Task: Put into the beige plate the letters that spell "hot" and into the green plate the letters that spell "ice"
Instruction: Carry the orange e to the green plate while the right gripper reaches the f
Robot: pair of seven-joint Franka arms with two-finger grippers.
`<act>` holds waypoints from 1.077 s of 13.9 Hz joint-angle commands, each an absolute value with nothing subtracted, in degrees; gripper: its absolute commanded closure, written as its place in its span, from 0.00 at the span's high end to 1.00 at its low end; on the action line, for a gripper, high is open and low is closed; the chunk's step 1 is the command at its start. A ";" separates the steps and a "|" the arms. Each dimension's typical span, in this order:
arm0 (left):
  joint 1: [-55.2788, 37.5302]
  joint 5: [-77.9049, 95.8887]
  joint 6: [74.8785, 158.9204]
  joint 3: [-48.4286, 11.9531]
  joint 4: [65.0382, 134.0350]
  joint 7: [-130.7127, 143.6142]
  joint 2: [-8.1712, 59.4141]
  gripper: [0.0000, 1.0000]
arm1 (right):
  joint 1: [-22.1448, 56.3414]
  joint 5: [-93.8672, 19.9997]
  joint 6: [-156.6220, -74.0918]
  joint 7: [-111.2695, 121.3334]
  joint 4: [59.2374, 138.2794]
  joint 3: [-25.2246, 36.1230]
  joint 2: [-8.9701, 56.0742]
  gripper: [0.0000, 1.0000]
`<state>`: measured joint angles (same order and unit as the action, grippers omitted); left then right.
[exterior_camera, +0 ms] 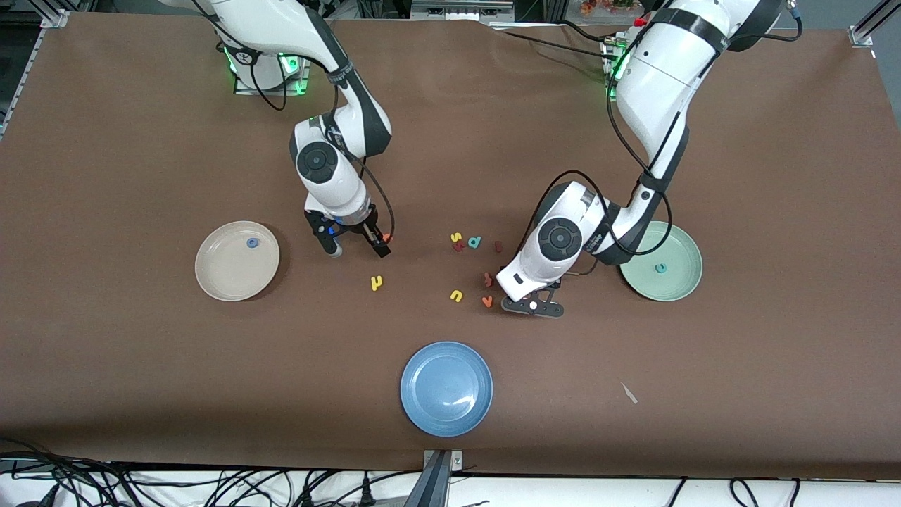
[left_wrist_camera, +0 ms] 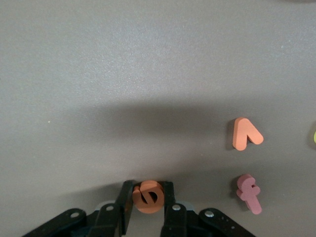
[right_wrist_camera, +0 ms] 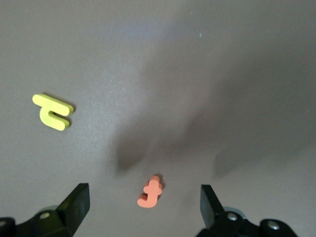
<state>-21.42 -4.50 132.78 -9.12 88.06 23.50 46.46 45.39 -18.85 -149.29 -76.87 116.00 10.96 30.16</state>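
Three plates sit on the brown table. Toward the right arm's end lies the beige plate, with the blue o inside it near the rim. The right gripper is low over the table beside that plate, fingers spread wide and holding nothing; the orange t lies on the table between them. The yellow h lies nearer the front camera. The blue plate sits nearest the camera. A loose cluster of letters holds the maroon i and an orange v. The left gripper is down beside this cluster, fingers closed against the orange e. The green plate holds the teal c.
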 commanded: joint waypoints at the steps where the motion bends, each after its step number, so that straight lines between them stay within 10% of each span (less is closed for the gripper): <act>1: -21.01 -6.42 131.14 -9.05 87.01 24.44 46.06 0.02 | 46.05 -20.83 -149.85 -77.87 114.26 11.07 32.34 0.99; 8: -15.30 -6.94 111.91 -9.14 87.10 21.63 39.38 0.00 | 46.67 -21.00 -149.85 -78.84 114.26 10.28 33.31 0.91; 15: -7.04 -8.88 108.63 -9.32 92.45 13.29 35.69 0.00 | 47.46 -21.00 -151.25 -78.13 114.35 10.28 34.19 0.58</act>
